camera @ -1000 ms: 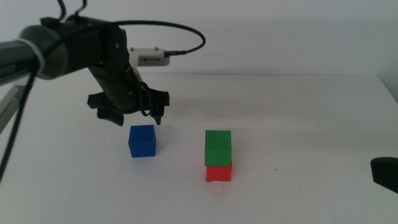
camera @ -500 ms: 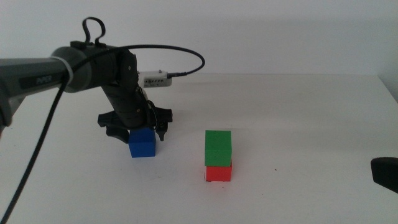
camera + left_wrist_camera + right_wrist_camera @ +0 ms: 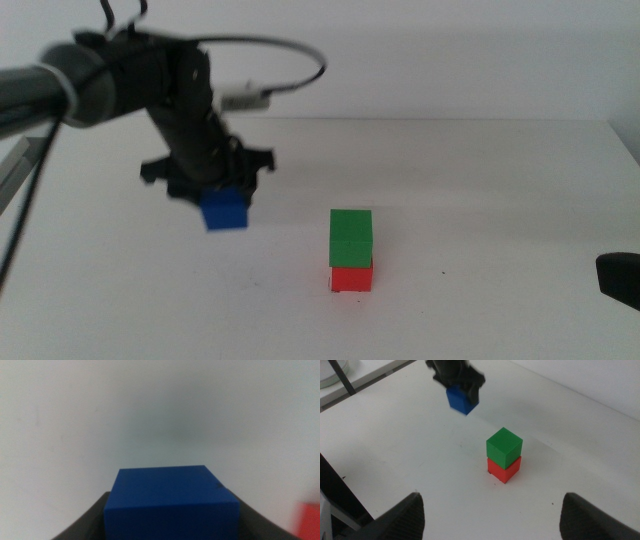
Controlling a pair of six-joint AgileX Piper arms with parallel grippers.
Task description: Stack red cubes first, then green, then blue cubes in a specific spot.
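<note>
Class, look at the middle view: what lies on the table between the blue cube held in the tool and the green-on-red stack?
Nothing: between the blue cube and the green cube is only bare white table, as the middle view shows.

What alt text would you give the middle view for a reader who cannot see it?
The left gripper, reaching in from the left, holds a blue cube lifted off the white table. To its right, a green cube sits stacked on a red cube. The right gripper waits at the right edge.
</note>
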